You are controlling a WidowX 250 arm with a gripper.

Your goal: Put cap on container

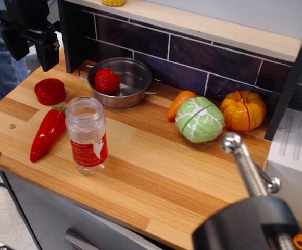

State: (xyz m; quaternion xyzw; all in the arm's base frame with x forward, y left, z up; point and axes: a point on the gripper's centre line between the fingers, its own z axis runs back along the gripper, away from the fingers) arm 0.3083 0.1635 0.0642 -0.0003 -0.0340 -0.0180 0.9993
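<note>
The single view looks down at an angle on a wooden counter (156, 172) backed by a dark tiled wall (192, 62). The gripper (32, 40) hangs at the upper left corner, above the counter's far left end; it appears as a black assembly with two downward projections, a gap visible between them, and nothing is held between them. How wide the jaws stand cannot be judged exactly from this angle. The cap (50, 91) lies flat on the counter just below and slightly right of the gripper, apart from it and not in contact. The container (87, 135) stands upright toward the front left of the counter, mouth uncovered, threaded neck exposed, with its red-and-white label around the lower half. It sits nearer the camera than the cap and to the cap's right, well apart from the gripper. A red chili pepper (48, 133) lies between cap and container, its length running diagonally, close beside the container's left side. Behind the container, a steel pot (125, 83) holds a red tomato (107, 80). Further right, an orange carrot piece (179, 103), a green cabbage (199, 120) and an orange pumpkin (243, 110) are grouped near the wall. A metal clamp (250, 203) occupies the lower right foreground.
</note>
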